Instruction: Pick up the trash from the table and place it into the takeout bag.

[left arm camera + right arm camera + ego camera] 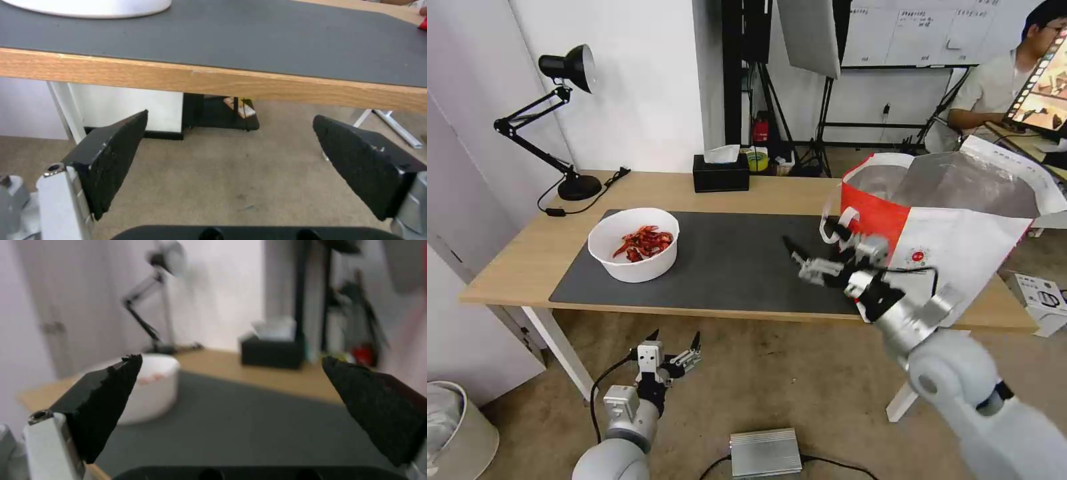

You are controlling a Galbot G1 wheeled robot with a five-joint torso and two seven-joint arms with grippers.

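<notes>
The white round bowl of red shells (634,252) is seen near the left end of the long light-wood bench (514,257), on the dark grey mat (740,260). The right gripper (820,257) is held with fingers released beside the red-and-white foil-lined takeout bag (954,233); the left gripper (675,347) is parked, released, below the front edge. If the bowl is tilted when lifted, shells could be spilled.

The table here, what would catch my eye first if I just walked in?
Probably the big red-and-white bag standing open at the table's right end, silver lining showing. The right gripper hangs open over the dark mat just in front of it. On the mat's left sits a white bowl of red shells, and the left gripper waits open below the table's front edge.
</notes>
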